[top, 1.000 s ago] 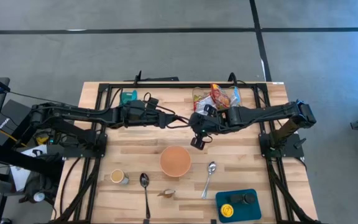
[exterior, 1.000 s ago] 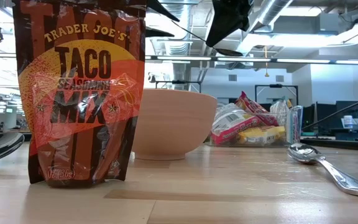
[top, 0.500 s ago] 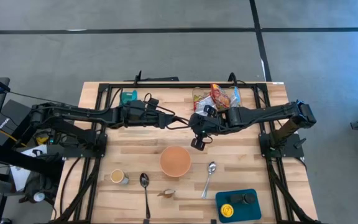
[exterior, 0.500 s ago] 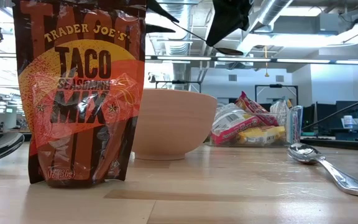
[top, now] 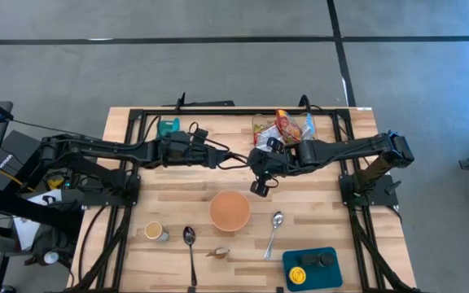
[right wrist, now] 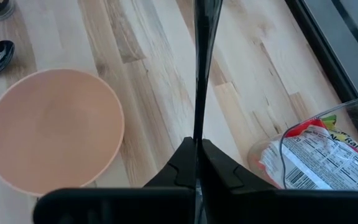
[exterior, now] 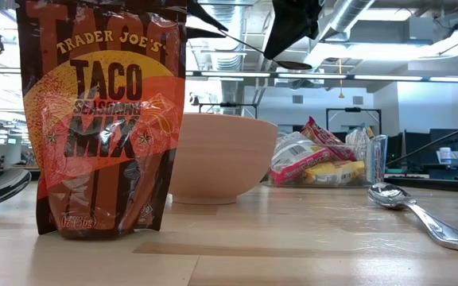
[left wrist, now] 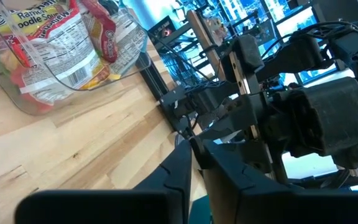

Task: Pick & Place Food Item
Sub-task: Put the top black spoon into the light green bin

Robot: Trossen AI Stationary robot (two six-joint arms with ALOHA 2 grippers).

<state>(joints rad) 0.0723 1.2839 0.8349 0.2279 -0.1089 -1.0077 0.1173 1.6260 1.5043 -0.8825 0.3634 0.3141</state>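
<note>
Right tool (top: 259,186) is clenched on a thin dark spoon. It hangs over mid-table, just behind the bowl (top: 230,210).
Left tool (top: 225,156) is beside it, toward the table's left. Its fingers (left wrist: 182,165) are pinched together and hold nothing; the right arm sits right in front of them.

Taco seasoning packet (top: 218,253):
- At the front of the table, on the far side of the bowl from both tools and well apart from them.
- It sits between the dark spoon (top: 190,238) on the table and the silver spoon (top: 275,228).
- In the low view it stands upright, long axis vertical, with the label facing that camera.
- In the low view the bowl is behind it and just beside it.

Containers:
- Clear tub (top: 260,124) at the back of the table, near the right arm. It holds a heap of food packets (top: 287,126), with a ramen noodle bag readable in the left wrist view. They lie jumbled, so I can't call a common direction.
- Bowl: upright, and the right wrist view shows only its bare inside.
- Cup (top: 155,231) at front left, with tan contents.
- Teal tray (top: 287,262) at front right, carrying a yellow item (top: 297,276) and a dark item (top: 326,260).
</note>
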